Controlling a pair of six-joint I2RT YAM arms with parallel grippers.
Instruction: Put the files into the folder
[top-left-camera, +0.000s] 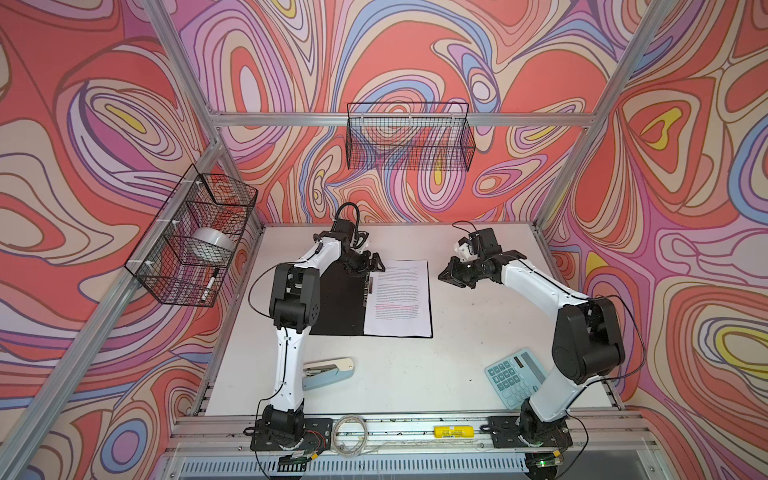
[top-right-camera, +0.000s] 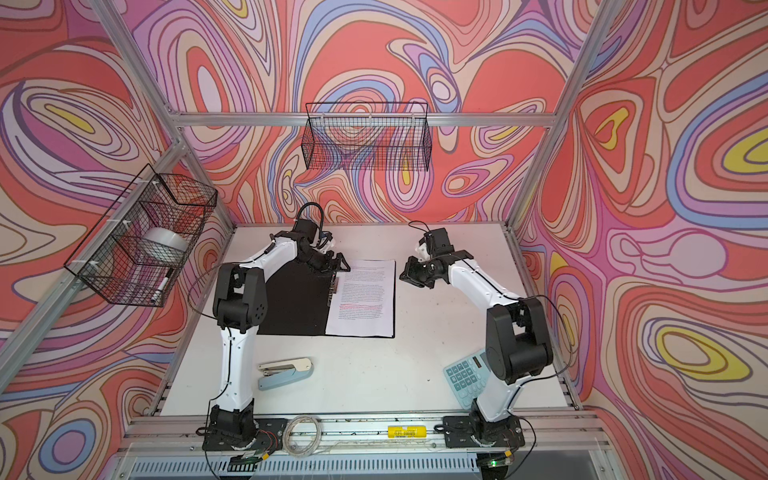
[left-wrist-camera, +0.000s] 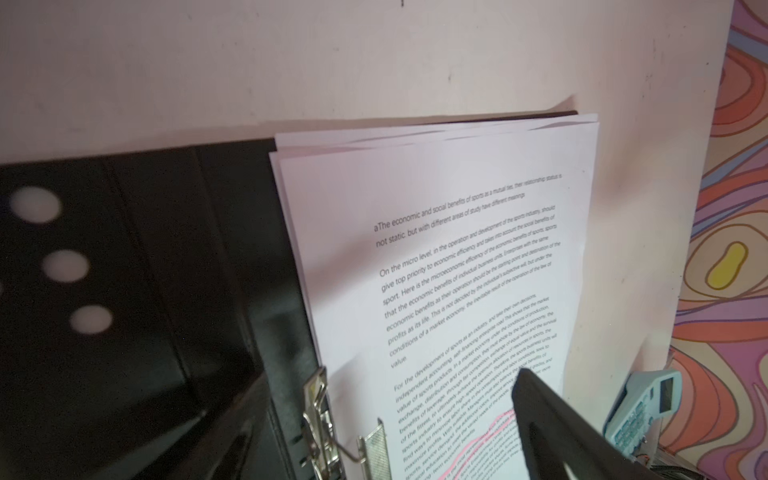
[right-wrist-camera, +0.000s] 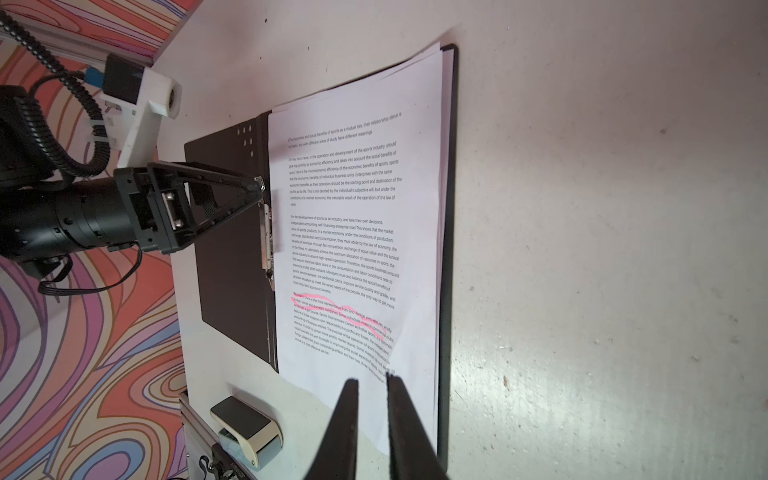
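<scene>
Folder (top-left-camera: 336, 307) lies open and flat at mid-table, far half. Spine and metal clip (top-left-camera: 368, 289) run near-to-far. Bare black cover sits left of the spine.

Files (top-left-camera: 401, 297) lie stacked on the right leaf, long axis parallel to the spine. Far edges are slightly fanned, left edge is at the clip. Cannot tell if the clip plate presses them.

Left gripper (top-left-camera: 368, 264) hovers over the far end of the spine. Its jaws are spread wide to either side of the clip in its wrist view, with nothing held. It is the nearer one to clip and cover.

Right gripper (top-left-camera: 444, 276) is just right of the sheets' far right corner and apart from them. Fingers (right-wrist-camera: 349, 415) are almost together, with a thin gap and nothing in it.

Judgement: filing looks mostly done; what remains is likely clamping, or folding the cover rightward. There is open table right of and nearer than the folder. Stapler (top-left-camera: 328, 372) and calculator (top-left-camera: 513, 376) are well apart.
</scene>
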